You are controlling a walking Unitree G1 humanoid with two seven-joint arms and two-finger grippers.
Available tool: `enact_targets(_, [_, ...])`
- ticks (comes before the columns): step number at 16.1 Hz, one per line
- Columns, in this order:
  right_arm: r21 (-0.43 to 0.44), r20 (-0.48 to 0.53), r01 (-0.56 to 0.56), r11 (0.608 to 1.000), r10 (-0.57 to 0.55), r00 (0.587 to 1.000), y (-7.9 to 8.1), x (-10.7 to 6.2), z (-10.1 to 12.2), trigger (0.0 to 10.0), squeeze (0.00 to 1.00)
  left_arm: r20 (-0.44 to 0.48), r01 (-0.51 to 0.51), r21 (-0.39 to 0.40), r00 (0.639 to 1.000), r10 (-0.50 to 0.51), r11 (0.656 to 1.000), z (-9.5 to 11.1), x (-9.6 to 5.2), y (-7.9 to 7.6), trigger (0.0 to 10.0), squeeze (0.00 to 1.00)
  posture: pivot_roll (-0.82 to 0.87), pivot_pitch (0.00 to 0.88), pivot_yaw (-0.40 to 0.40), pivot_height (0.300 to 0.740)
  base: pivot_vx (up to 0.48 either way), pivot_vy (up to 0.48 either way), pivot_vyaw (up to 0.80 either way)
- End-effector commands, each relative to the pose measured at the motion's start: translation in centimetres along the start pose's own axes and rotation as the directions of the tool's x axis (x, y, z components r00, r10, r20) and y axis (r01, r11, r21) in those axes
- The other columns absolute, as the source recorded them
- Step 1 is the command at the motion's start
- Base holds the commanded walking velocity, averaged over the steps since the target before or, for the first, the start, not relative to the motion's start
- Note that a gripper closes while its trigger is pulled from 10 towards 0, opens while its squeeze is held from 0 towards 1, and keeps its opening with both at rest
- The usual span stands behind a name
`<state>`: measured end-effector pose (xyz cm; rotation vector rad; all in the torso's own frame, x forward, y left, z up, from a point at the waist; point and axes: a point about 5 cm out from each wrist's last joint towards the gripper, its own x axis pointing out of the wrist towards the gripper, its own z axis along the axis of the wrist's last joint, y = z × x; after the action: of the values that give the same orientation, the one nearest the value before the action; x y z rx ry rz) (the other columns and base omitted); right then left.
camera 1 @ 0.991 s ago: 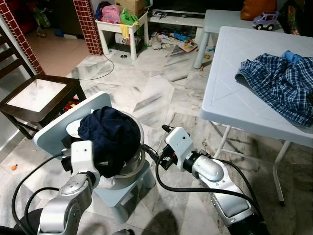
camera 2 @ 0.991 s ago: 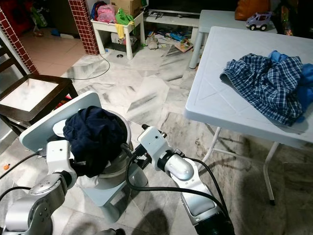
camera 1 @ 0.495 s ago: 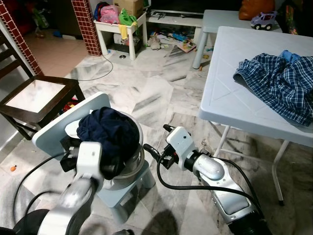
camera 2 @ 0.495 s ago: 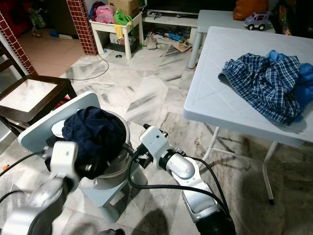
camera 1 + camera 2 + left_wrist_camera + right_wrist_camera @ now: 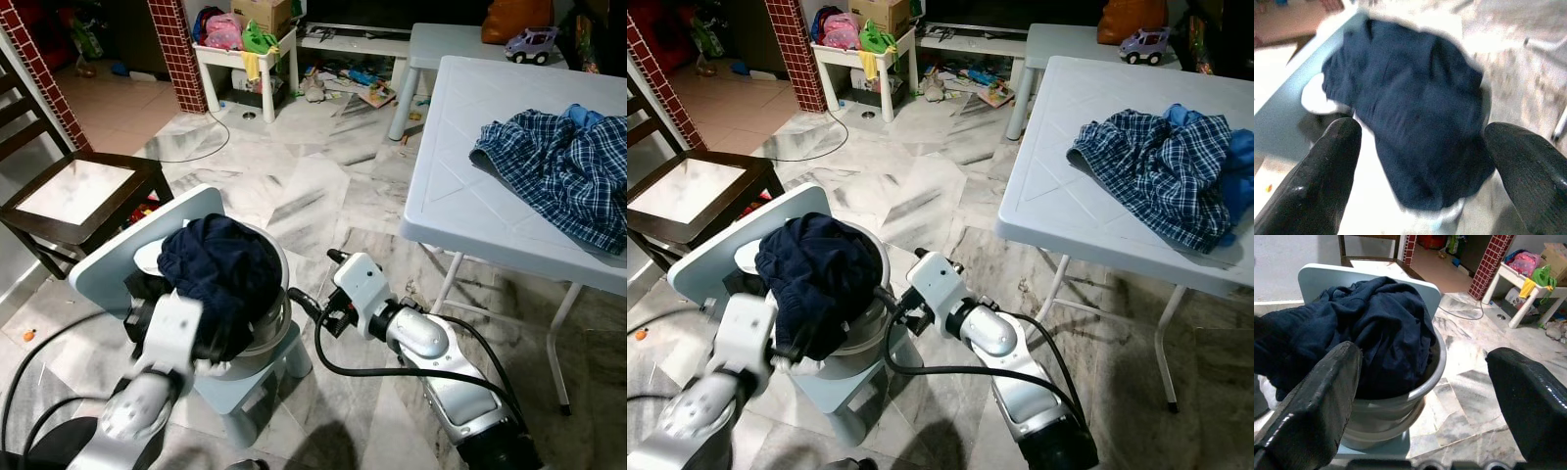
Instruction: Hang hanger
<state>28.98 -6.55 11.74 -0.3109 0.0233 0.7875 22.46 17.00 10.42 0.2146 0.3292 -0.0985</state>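
Head views: both arms sit low by a bucket of dark clothes, and no hanger can be made out.
Left eye view has the left gripper [image 5: 157, 328] blurred against the navy garment [image 5: 220, 269] heaped in the grey bucket [image 5: 272, 328] on a small pale chair [image 5: 127, 250]; the right gripper [image 5: 333, 308] sits just beside the bucket, and a plaid shirt [image 5: 558, 166] lies on the white table [image 5: 470, 137]. Left wrist view, blurred, has 2 fingers [image 5: 1322, 176] spread wide over the navy cloth, holding nothing. Right wrist view has 2 fingers [image 5: 1312, 401] likewise apart and empty, facing the bucket. My worry: a loose fold could snag a finger and drag the bucket off the chair.
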Motion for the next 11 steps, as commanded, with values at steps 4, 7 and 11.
enact_targets(4, [0.028,0.041,0.039,0.999,-0.040,0.998,-0.5,-0.3,0.5,10.0,0.00,0.088,0.030,-0.158,0.996,-0.017,0.987,2.2,2.4,-1.9,10.0,0.00,-0.04,0.046,0.004,0.740,0.000,0.000,0.00])
enact_targets(7, [0.163,0.026,0.177,0.971,-0.184,0.983,-1.9,-0.4,0.2,10.0,0.00,0.141,0.016,-0.169,0.990,0.008,0.986,3.4,3.5,-2.6,10.0,0.00,-0.05,0.032,0.010,0.740,0.000,0.000,0.00])
enact_targets(11, [0.265,-0.002,0.276,0.924,-0.286,0.958,-3.1,-0.9,-0.3,10.0,0.00,0.150,-0.010,-0.169,0.988,0.036,0.986,3.1,3.7,-2.5,10.0,0.00,-0.05,0.014,0.021,0.740,0.000,0.000,0.12])
